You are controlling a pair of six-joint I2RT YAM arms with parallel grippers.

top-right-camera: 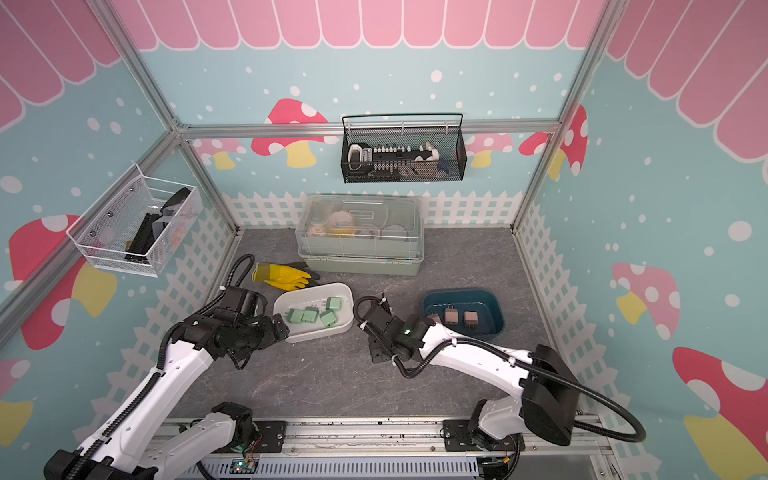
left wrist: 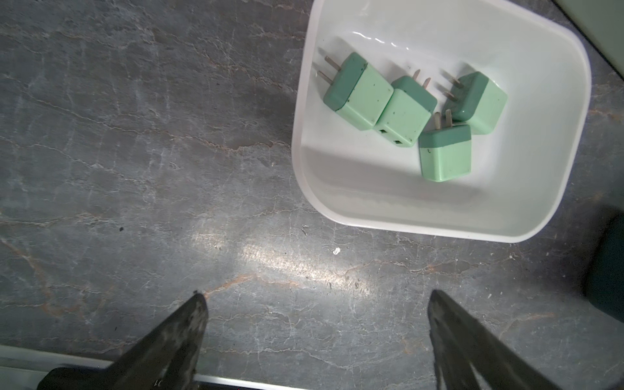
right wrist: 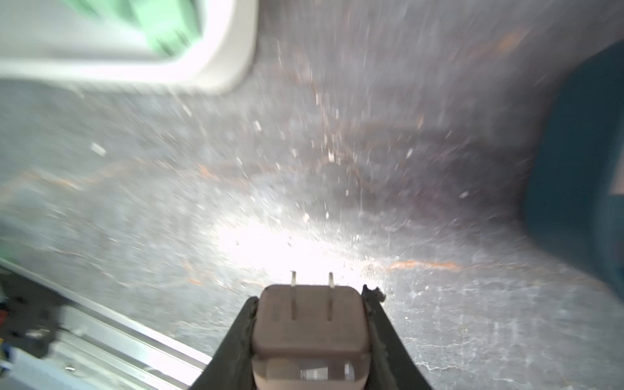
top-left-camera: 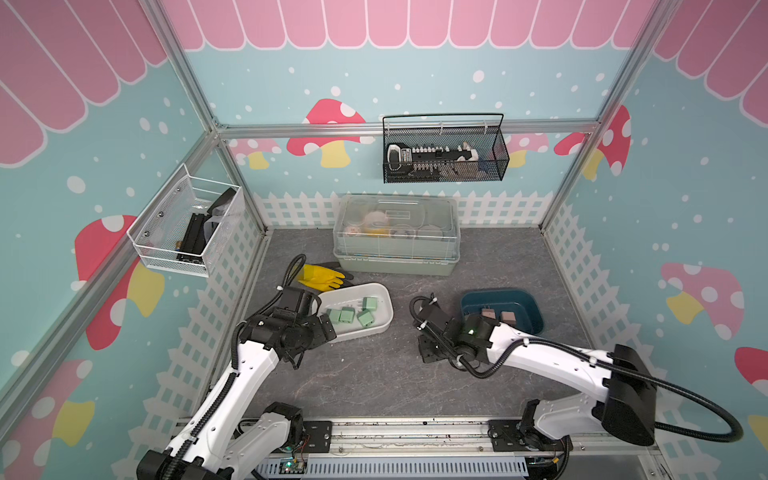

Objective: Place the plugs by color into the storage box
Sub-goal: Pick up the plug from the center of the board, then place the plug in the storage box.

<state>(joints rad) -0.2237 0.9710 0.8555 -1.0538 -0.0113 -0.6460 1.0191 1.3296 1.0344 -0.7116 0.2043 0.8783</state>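
Note:
Several mint green plugs [top-left-camera: 365,319] [left wrist: 358,91] lie in the white storage box [top-left-camera: 353,293] [left wrist: 337,216]. Pink plugs [top-left-camera: 508,318] [top-right-camera: 451,316] lie in the dark teal storage box [top-left-camera: 528,303] [top-right-camera: 490,301]. My right gripper [right wrist: 312,295] [top-left-camera: 430,353] is shut on a pink plug [right wrist: 310,324], prongs pointing away from the camera. It is over bare table between the two tubs, and this view is blurred by motion. My left gripper [left wrist: 317,304] [top-left-camera: 324,330] stands open with nothing between its fingers, just beside the white tub's near end.
A large translucent lidded box [top-left-camera: 397,237] stands at the back. A yellow glove [top-left-camera: 320,276] lies behind the white tub. A black mesh basket [top-left-camera: 444,153] hangs on the back wall and a white one [top-left-camera: 187,224] on the left wall. A metal rail [top-left-camera: 415,432] runs along the front.

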